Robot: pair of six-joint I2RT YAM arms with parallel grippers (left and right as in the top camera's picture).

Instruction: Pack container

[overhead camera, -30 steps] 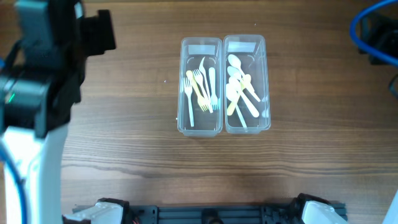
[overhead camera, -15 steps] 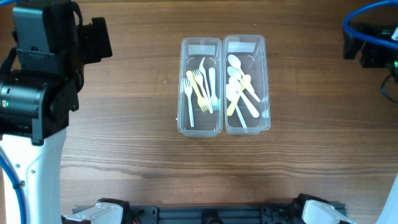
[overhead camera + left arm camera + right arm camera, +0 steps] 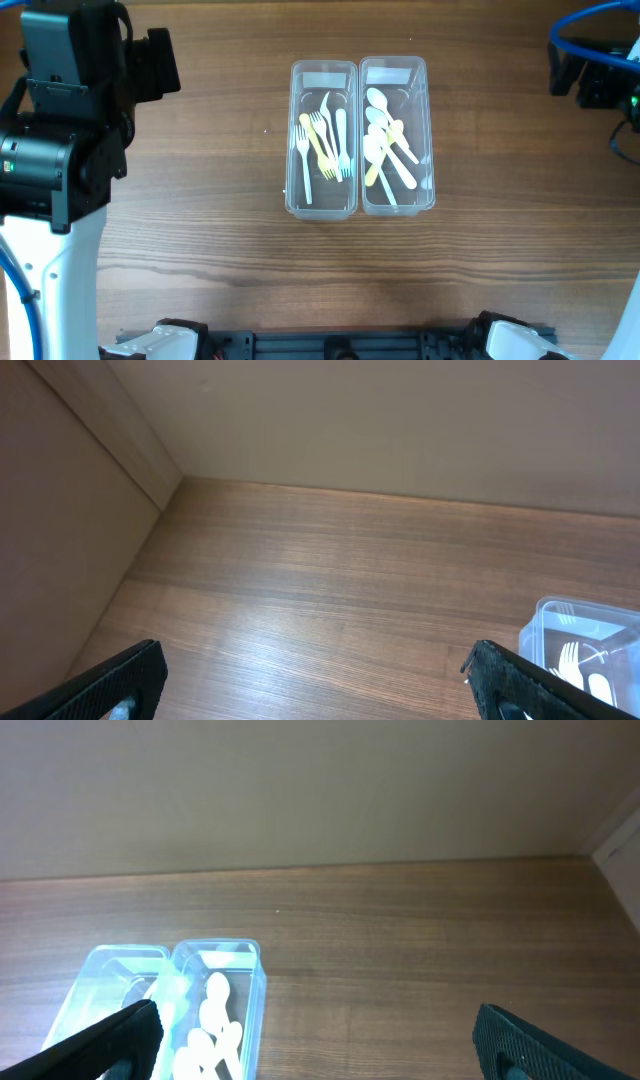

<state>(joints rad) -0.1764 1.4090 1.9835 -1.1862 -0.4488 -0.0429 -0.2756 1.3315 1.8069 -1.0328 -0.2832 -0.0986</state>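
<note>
Two clear plastic containers stand side by side at the table's middle. The left container (image 3: pixel 323 200) holds several white, yellow and pale green forks (image 3: pixel 322 145). The right container (image 3: pixel 397 202) holds several white and yellow spoons (image 3: pixel 385 140). My left gripper (image 3: pixel 320 690) is open and empty, raised over bare table far left of the containers; the fork container's corner (image 3: pixel 590 645) shows at its lower right. My right gripper (image 3: pixel 325 1050) is open and empty, raised far to the right; the spoon container (image 3: pixel 250 985) and the fork container (image 3: pixel 100 980) show at its lower left.
The left arm's body (image 3: pixel 75 120) covers the table's left side. The right arm with its blue cable (image 3: pixel 595 70) sits at the top right corner. A wall and skirting board (image 3: pixel 120 450) border the table in the left wrist view.
The left arm has barely moved. The right arm has come further into view at the top right. The containers and cutlery have not moved.
</note>
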